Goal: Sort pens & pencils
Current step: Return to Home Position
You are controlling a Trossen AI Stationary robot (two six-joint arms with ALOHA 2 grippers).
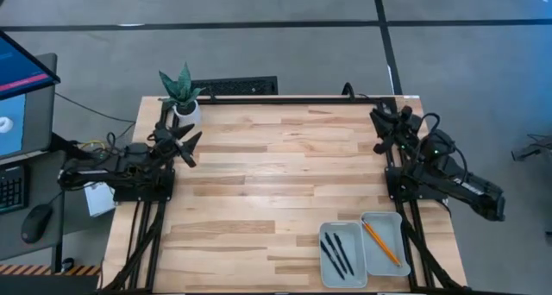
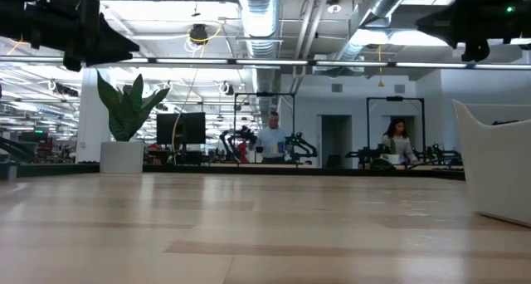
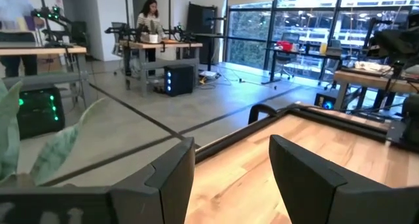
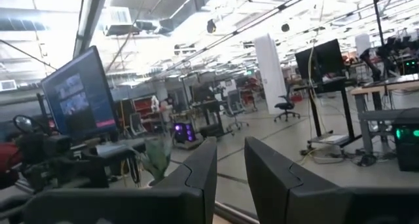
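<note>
Three black pens (image 1: 336,254) lie side by side in the left of two pale trays (image 1: 326,269) at the table's near right corner. An orange pencil (image 1: 380,242) lies slantwise in the right tray (image 1: 398,230). My left gripper (image 1: 191,147) hangs over the table's left edge, level and open, with nothing between its fingers (image 3: 232,145). My right gripper (image 1: 378,122) is raised over the far right corner, its fingers a narrow gap apart and empty (image 4: 230,144). Both grippers are far from the trays.
A potted plant (image 1: 183,97) stands at the far left corner, just behind my left gripper. A black bar (image 1: 285,99) runs along the table's far edge. In the low view the tray's white wall (image 2: 498,168) rises at the right. People stand in the room beyond.
</note>
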